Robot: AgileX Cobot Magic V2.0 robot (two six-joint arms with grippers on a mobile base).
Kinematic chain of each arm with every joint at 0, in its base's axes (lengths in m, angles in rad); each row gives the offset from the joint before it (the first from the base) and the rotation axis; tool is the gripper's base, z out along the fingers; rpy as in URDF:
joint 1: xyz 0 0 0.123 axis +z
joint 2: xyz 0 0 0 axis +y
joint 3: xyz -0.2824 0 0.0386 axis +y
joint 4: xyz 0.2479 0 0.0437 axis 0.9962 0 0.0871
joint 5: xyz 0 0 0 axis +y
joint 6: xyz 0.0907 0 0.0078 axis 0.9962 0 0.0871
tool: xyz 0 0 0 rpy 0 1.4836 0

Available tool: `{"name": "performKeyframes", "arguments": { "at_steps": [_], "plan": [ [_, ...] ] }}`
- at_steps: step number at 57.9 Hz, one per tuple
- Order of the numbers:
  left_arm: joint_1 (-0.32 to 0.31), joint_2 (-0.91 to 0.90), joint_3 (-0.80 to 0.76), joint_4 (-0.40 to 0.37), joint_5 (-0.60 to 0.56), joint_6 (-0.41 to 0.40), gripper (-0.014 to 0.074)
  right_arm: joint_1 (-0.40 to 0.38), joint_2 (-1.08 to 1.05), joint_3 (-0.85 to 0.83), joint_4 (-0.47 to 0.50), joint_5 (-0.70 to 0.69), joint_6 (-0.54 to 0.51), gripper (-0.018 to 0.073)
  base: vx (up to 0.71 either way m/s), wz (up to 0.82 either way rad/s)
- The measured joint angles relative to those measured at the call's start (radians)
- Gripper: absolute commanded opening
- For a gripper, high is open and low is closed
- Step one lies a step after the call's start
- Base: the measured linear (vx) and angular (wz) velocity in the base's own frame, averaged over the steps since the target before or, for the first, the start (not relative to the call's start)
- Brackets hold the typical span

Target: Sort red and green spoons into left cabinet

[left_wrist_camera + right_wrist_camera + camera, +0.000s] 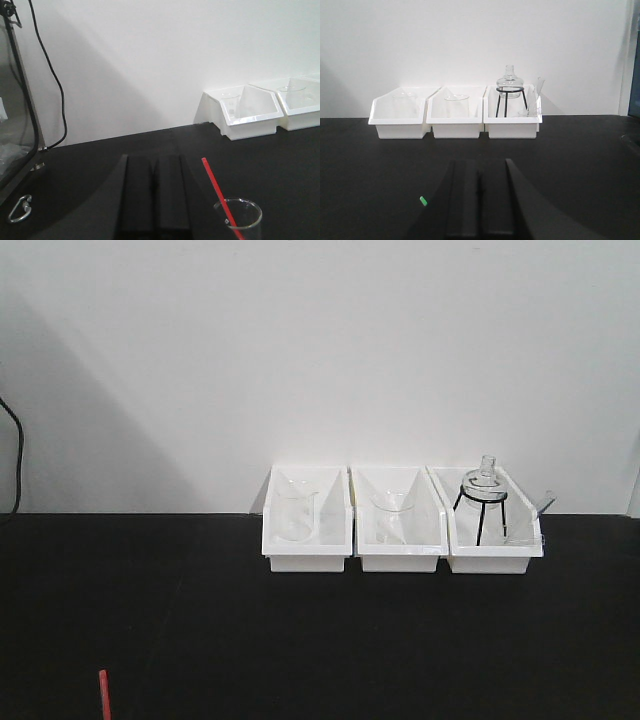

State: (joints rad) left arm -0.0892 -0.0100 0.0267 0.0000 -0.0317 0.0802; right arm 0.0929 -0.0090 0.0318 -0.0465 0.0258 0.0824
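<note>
The red spoon's thin handle [216, 187] leans out of a clear glass beaker [239, 218] at the lower right of the left wrist view; its tip also shows in the front view [103, 690]. Only the green spoon's tip [423, 201] shows, left of my right gripper. My left gripper [154, 165] is shut and empty, just left of the red spoon. My right gripper [480, 167] is shut and empty. A glass-doored cabinet [20, 115] stands at the far left of the left wrist view.
Three white bins [306, 530] [400, 532] [494, 536] stand in a row against the back wall, holding glass beakers and a flask on a black tripod [483, 498]. A black cable [54, 80] hangs beside the cabinet. The table top [320, 630] is black.
</note>
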Motion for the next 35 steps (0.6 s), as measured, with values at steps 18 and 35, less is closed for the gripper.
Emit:
{"name": "performKeyframes", "arguments": {
  "at_steps": [18, 35],
  "plan": [
    [0.000, 0.000, 0.000, 0.000, 0.000, 0.000, -0.0001, 0.000, 0.000, 0.000, 0.000, 0.000, 0.000, -0.0003, 0.00, 0.00],
    [0.000, 0.000, 0.000, 0.000, 0.000, 0.000, -0.0001, 0.000, 0.000, 0.000, 0.000, 0.000, 0.000, -0.0003, 0.00, 0.00]
  ]
}}
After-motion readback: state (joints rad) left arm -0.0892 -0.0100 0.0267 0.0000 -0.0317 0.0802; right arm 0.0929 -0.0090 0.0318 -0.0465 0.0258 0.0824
